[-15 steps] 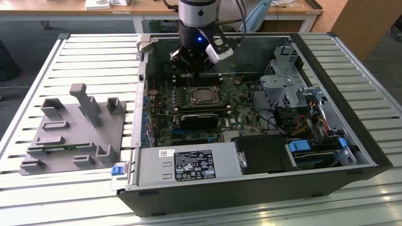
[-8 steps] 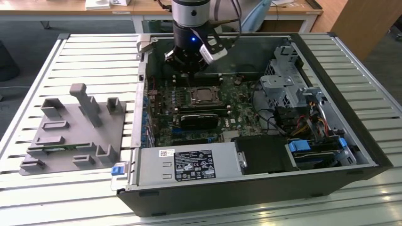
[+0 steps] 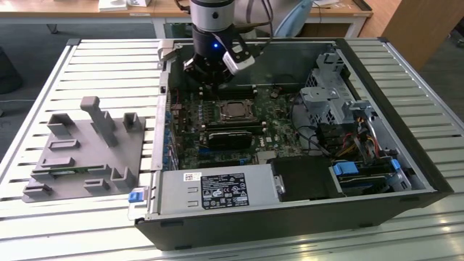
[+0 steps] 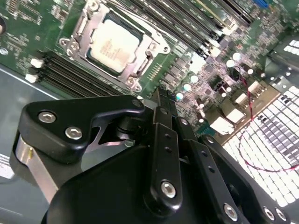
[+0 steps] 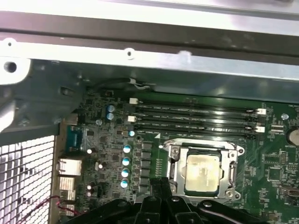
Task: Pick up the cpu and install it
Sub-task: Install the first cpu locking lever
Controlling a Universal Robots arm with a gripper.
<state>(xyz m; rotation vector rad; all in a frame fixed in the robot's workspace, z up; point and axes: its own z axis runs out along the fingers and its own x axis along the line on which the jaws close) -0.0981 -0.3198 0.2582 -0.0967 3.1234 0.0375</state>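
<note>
The gripper [image 3: 211, 82] hangs above the far part of the motherboard [image 3: 232, 128] inside the open computer case [image 3: 377, 136], its fingers pressed together and holding nothing. In both wrist views the closed fingers [image 4: 163, 112] [image 5: 161, 186] meet in a narrow black stack just beside the socket frame [image 5: 233, 175]. The cpu [image 3: 234, 110] lies flat in that socket, silvery top plate upward, with the metal frame around its edges [image 4: 114, 46] [image 5: 202, 173]. Four memory slots [image 5: 196, 120] run parallel along one side of the socket. The case lies on its side on a slatted counter [image 3: 94, 60]. A grey fixture tray [image 3: 83, 155] with upright posts rests on the counter at the exterior view's left of the case, well apart from the gripper.
</note>
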